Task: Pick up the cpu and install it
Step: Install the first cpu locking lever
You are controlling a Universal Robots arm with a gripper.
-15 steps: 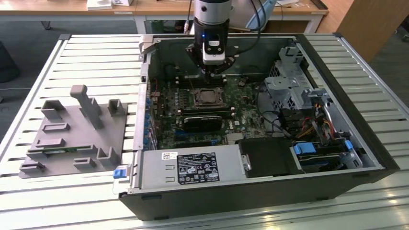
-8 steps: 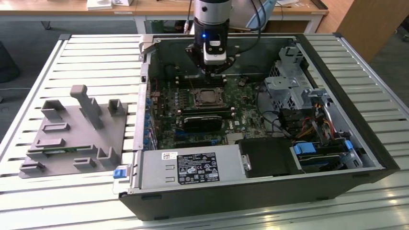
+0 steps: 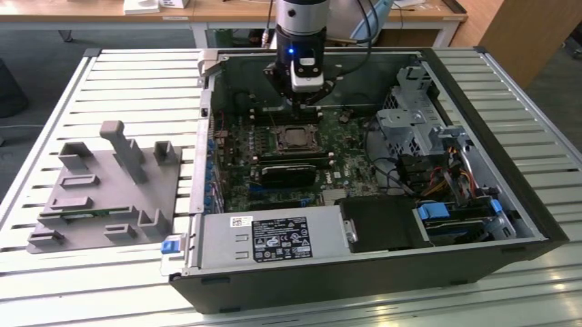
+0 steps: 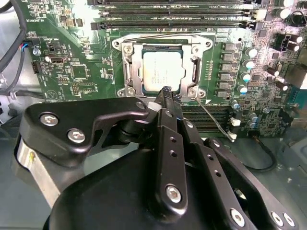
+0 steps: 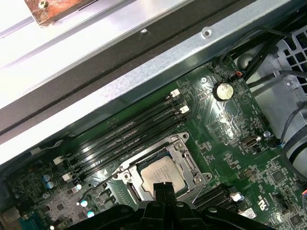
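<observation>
The cpu [image 3: 293,139], a small square chip with a silver-grey top, lies flat in the motherboard socket inside the open computer case [image 3: 536,225]. Both wrist views show the cpu [image 4: 162,72] [image 5: 160,171] seated within the socket's metal frame [image 4: 125,67] [image 5: 184,146], with the frame's lid lying flat. My gripper [image 3: 307,101] hangs above the board, just beyond the socket toward the case's far wall. In both wrist views the gripper [image 4: 166,91] [image 5: 163,186] has its black fingers pressed together, with nothing between them, at the edge of the cpu.
Black memory slots [image 4: 177,19] run beside the socket. A thin lever wire [image 4: 216,124] sticks out from the socket. The power supply [image 3: 272,238] fills the case's near side, and a drive cage [image 3: 409,122] with cables sits at the exterior view's right. A grey fixture tray [image 3: 100,197] lies on the slatted table [image 3: 109,82].
</observation>
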